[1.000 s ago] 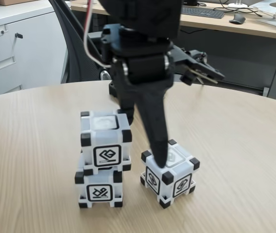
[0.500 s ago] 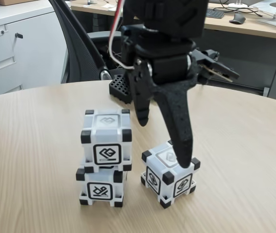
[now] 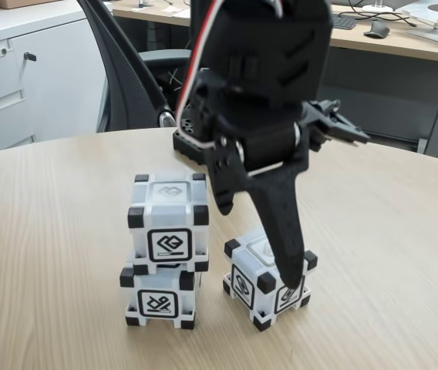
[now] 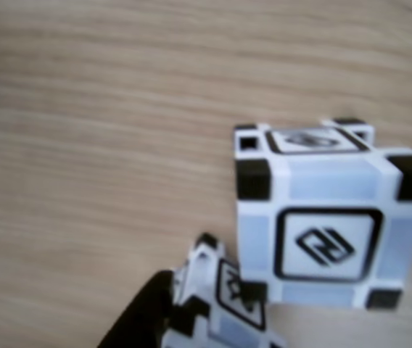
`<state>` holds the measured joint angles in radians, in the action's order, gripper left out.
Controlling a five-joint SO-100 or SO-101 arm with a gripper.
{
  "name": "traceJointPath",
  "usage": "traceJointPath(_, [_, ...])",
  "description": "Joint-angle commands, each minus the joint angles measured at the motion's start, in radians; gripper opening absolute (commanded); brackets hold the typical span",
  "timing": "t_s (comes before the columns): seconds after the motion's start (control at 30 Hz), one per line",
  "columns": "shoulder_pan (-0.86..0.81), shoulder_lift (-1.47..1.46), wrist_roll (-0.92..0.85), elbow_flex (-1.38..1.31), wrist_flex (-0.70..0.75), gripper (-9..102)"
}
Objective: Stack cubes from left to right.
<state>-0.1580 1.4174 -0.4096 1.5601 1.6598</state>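
My black two-finger gripper (image 3: 257, 250) hangs over the lone white translucent plastic cube with black corner blocks (image 3: 244, 285), which I take as the landmark. My jaws stand apart. The long finger (image 3: 281, 231) slopes down across the cube's right upper edge, its tip lying in front of the right front face and hiding part of the glyph there. The short finger (image 3: 225, 185) ends well above the cube's left side. Whether the long tip touches the plastic I cannot tell; nothing is clasped between the fingers.

The lone cube stands on the light wooden round table (image 3: 389, 254), turned so that one vertical edge faces the fixed camera. Its top face is partly covered by my long finger.

Just left of this cube, apart from it by a narrow gap, stands the two-cube stack: the upper cube (image 3: 167, 223) sits on the lower cube (image 3: 157, 297), slightly offset, so that the lower cube's top is concealed.

Behind the lone cube, my black arm body (image 3: 261, 69) blocks most of the black base (image 3: 192, 142) at the table's far edge. Farther back are a black office chair (image 3: 119, 69), a white cabinet (image 3: 18, 69) and a desk (image 3: 389, 35).

In the other view, blurred and close, a cube (image 4: 326, 217) stands on the wood grain; a second cube (image 4: 224, 304) below it is cut by the frame edge, and a dark finger tip (image 4: 144, 315) enters from the bottom.
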Motion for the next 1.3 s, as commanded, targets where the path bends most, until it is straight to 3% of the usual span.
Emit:
traceJointPath(0.0, [-0.003, -0.012, -0.046, -0.043, -0.005, 43])
traceJointPath(0.4, [0.078, -0.044, -0.054, -0.046, -0.094, 42])
traceJointPath(1.27, [0.123, -0.155, -0.025, -0.038, -0.097, 41])
